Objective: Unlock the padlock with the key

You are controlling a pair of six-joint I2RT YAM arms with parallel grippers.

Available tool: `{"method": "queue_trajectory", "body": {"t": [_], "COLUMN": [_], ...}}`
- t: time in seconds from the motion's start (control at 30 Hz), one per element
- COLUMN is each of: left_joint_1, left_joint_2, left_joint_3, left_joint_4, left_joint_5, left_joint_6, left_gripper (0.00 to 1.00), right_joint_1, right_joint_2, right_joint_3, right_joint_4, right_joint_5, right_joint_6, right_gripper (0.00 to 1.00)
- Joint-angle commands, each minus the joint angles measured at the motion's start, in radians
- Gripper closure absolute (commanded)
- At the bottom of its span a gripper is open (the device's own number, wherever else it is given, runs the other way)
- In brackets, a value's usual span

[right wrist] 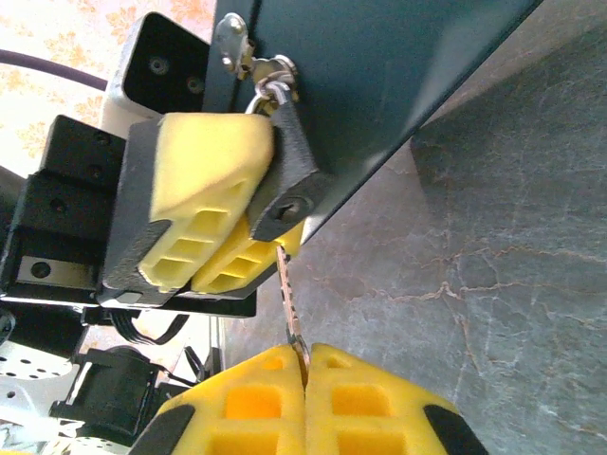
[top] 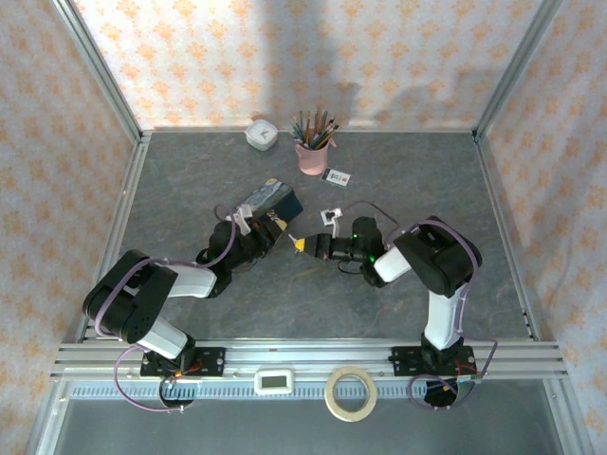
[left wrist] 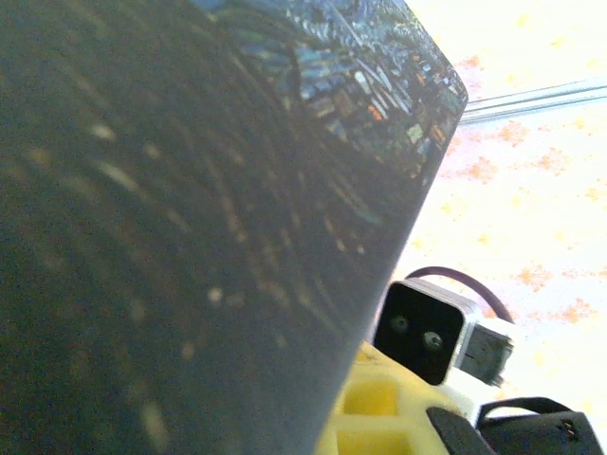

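**Key is lined up under the padlock, not in the slot yet**

In the right wrist view, the right gripper (right wrist: pixel 305 365) has its 2 yellow pads pressed flat together on the bow end of the key (right wrist: pixel 290 303). The thin blade sticks straight out of the pinch toward 12 o'clock, leaning a hair toward 11.

The padlock (right wrist: pixel 296 171) sits directly above at 12 o'clock from those jaws. It hangs by its shackle from the hasp on the blue tin (right wrist: pixel 398 85). The left gripper (right wrist: pixel 270 204) is clamped on its dark body from the 9 o'clock side, with the foam squeezed in tight, so it looks like a proper hold.

The bit that matters is the keyhole (right wrist: pixel 296 204), which faces the camera on the lock's lower end. The blade tip ends just below it at roughly 6 o'clock, right at the edge of the lock body. I can't tell if the tip touches the lock or slips behind the edge.

The key's long axis runs 6 to 12, pretty much in line with the body. The slot looks turned slightly off that line, though (could just be the angle).

My guess is the next push needs a tiny re-aim of the tip onto the slot before going in. The right arm is the one to move, since the left is only the vise here. The overhead view shows the 2 grippers nose to nose beside the tin, above the grey table (top: pixel 379 313).
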Motion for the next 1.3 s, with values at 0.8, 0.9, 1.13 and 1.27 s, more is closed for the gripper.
{"method": "queue_trajectory", "body": {"t": [0.8,0.9,1.13,1.27], "left_joint_1": [0.003,0.003,0.003,0.003], "left_joint_2": [-0.003,0.005,0.017,0.020], "left_joint_3": [-0.007,-0.008,-0.002,0.003], "left_joint_4": [0.124,0.136,0.135,0.144], "left_joint_5": [0.041,0.050,0.077,0.116], "left_joint_6": [-0.014,-0.014,0.010,0.020], "left_gripper": [1.00,1.00,1.00,1.00], "right_joint_1": [-0.016,-0.015,-0.014,-0.017], "right_joint_2": [0.074,0.073,0.072,0.079], "right_joint_3": [0.081,0.084,0.079,0.080], "right_joint_4": [0.183,0.188,0.194,0.194], "right_joint_5": [-0.086,-0.105,-0.122,-0.115], "right_joint_6": [0.087,0.098,0.107,0.113], "right_gripper": [1.00,1.00,1.00,1.00]}}
